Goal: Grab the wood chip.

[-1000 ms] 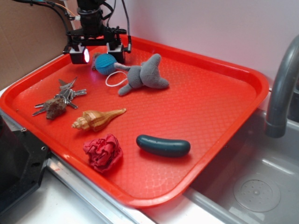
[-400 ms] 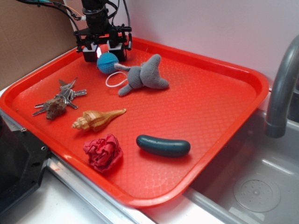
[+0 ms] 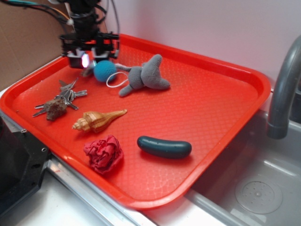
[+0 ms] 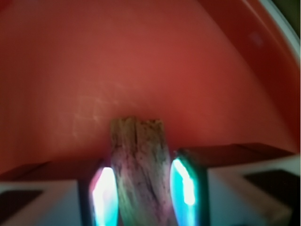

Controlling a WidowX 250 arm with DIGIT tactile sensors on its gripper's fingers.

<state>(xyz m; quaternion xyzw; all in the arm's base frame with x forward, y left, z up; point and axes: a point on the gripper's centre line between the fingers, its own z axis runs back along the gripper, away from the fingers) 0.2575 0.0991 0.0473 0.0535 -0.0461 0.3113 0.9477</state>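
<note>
Gripping the wood chip at the tray's back corner

Looking down the wrist cam, the gripper (image 4: pixel 143 188) has its 2 pads clamped on the rough, tan-brown wood chip (image 4: pixel 138 165). Its long axis runs straight out between them, just above the red plastic tray (image 4: pixel 141 61), beside the blue crocheted ball (image 3: pixel 104 70).

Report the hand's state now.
Hand: closed around the wood chip, which sits between both fingers, over the red tray.
</note>
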